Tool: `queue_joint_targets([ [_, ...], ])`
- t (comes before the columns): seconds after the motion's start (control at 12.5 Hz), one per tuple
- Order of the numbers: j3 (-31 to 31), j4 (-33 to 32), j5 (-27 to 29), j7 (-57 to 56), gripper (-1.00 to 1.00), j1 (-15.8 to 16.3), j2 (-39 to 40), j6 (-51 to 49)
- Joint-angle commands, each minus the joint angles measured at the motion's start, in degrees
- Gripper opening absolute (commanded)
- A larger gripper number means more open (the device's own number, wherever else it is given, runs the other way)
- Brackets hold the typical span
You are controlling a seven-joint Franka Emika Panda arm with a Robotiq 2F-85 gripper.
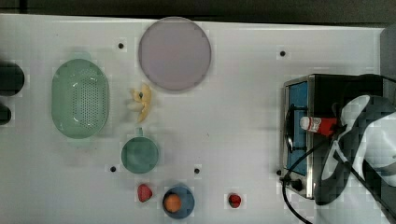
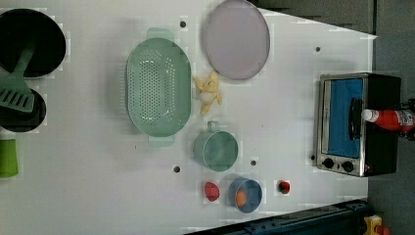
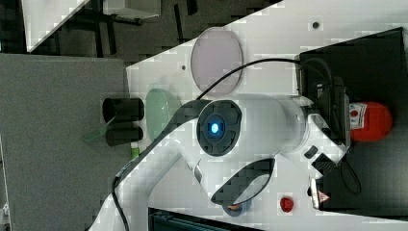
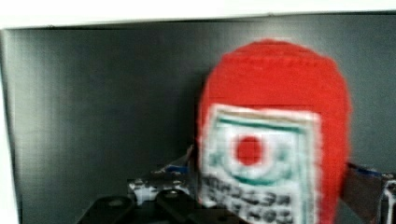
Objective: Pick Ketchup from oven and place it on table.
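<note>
One light, soft fabric ketchup [image 1: 319, 125] lies on the oven [image 1: 322, 93] top; gripper [image 4: 275, 196] straddles its body, grip not confirmed; squeeze mid-body gently.

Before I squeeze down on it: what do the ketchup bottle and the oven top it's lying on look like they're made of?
The ketchup looks like soft red fabric with a white printed cloth label and a white cap; it is probably squeezable. The oven top reads as matte black painted metal, flat and hard, with a shiny silver front frame and blue-tinted glass door.
</note>
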Motion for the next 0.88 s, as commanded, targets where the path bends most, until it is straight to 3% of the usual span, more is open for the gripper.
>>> queue_joint_targets([
  [0.08,0.2,0.0,0.1,-1.4,0.24,-0.1,-1.2,0.2],
  [0.48,0.2,4.2,-0.7,-2.6,0.24,0.9,-3.9,-0.5],
  [0.88,1.7,9.9,-4.7,-7.5,0.24,8.0,-10.0,-12.5],
])
